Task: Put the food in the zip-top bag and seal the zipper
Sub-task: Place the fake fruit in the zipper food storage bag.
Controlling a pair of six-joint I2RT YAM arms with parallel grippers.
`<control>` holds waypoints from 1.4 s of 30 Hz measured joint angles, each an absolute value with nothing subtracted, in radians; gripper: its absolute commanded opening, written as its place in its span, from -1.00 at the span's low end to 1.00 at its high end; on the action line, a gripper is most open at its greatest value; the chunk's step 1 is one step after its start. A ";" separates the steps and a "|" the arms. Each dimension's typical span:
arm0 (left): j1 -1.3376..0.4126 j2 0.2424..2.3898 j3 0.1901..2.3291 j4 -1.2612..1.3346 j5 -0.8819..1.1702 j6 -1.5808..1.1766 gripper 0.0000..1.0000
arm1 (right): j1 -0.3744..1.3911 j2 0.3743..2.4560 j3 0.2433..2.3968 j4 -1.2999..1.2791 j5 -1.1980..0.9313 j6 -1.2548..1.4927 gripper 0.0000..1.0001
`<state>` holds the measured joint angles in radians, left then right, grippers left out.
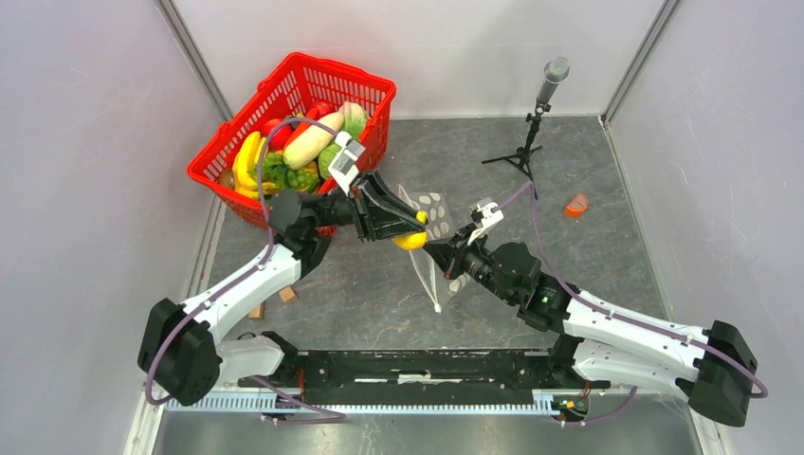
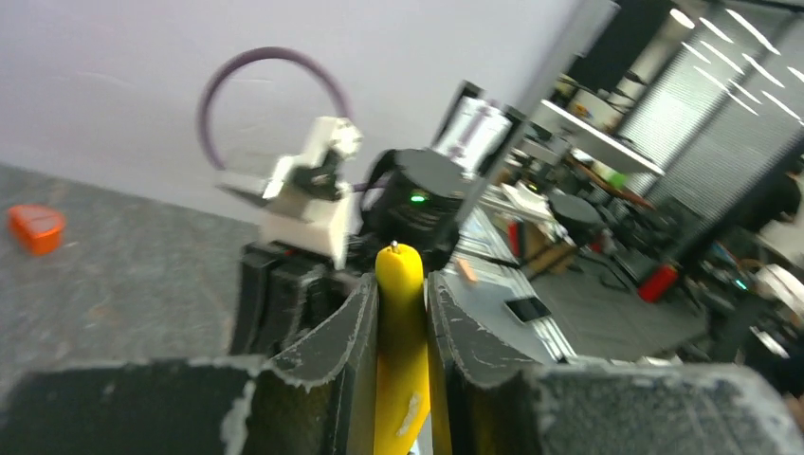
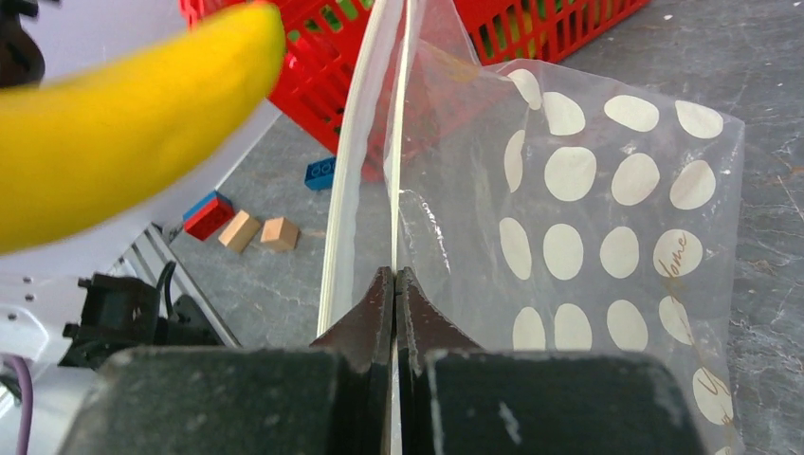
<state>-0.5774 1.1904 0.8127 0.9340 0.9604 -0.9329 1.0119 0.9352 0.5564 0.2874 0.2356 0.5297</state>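
Zip-top bag (image 3: 588,209) hangs from the right end effector (image 3: 393,275), whose jaws are pressed together on one lip, with the dotted panel draping to its right. Left end effector (image 2: 401,282) is clamped on a yellow banana (image 2: 400,379), held just up-left of the right one. Judgement: the zipper (image 3: 353,161) strips look barely parted, so enter tip-first along that gap, slowly, and release only once well inside.

Red basket (image 1: 377,128), microphone (image 1: 548,90), 2 cubes (image 3: 240,230)
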 measured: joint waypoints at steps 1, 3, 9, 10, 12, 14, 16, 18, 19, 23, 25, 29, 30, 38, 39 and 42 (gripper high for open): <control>-0.579 1.204 0.821 0.992 0.998 -0.977 -0.95 | 1.010 0.935 0.556 0.282 0.228 0.524 -1.00; -0.583 1.221 0.838 1.100 1.053 -1.056 -0.96 | 1.005 0.935 0.556 0.270 0.210 0.515 -1.00; -0.659 1.245 0.882 1.290 1.156 -1.188 -0.96 | 0.999 0.935 0.557 0.254 0.161 0.488 -1.00; -0.672 1.250 0.886 1.298 1.165 -1.195 -0.96 | 0.998 0.935 0.557 0.253 0.156 0.486 -1.00; -0.702 1.262 0.889 1.316 1.184 -1.208 -0.96 | 0.997 0.935 0.560 0.248 0.145 0.482 -1.00; -0.720 1.276 0.889 1.322 1.193 -1.214 -0.96 | 0.994 0.935 0.567 0.244 0.134 0.480 -1.00; -0.733 1.296 0.889 1.328 1.204 -1.220 -0.95 | 0.994 0.934 0.577 0.242 0.128 0.481 -1.00; -0.741 1.312 0.889 1.332 1.211 -1.224 -0.96 | 0.994 0.929 0.586 0.241 0.122 0.481 -1.00; -0.743 1.319 0.889 1.333 1.214 -1.224 -0.96 | 0.994 0.924 0.588 0.241 0.119 0.480 -1.00; -0.745 1.336 0.889 1.335 1.214 -1.224 -0.95 | 0.994 0.895 0.588 0.233 0.113 0.481 -1.00; -0.745 1.342 0.889 1.337 1.213 -1.224 -0.95 | 0.994 0.882 0.589 0.225 0.114 0.481 -1.00; -0.746 1.359 0.888 1.337 1.206 -1.222 -0.95 | 0.993 0.866 0.589 0.218 0.110 0.481 -1.00; -0.747 1.365 0.888 1.337 1.206 -1.222 -0.96 | 0.993 0.862 0.589 0.215 0.108 0.481 -1.00; -0.748 1.396 0.887 1.275 1.193 -1.169 -0.96 | 0.993 0.831 0.589 0.207 0.101 0.481 -1.00; -0.748 1.391 0.887 1.220 1.185 -1.130 -0.95 | 0.993 0.828 0.589 0.208 0.100 0.481 -1.00; -0.748 1.370 0.887 1.053 1.168 -1.007 -0.95 | 0.993 0.817 0.589 0.209 0.097 0.481 -1.00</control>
<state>-0.7479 1.3705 0.8871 1.0534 1.1683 -1.0065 0.9928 0.8169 0.5892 0.2092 0.0971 0.4812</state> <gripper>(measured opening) 0.274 0.007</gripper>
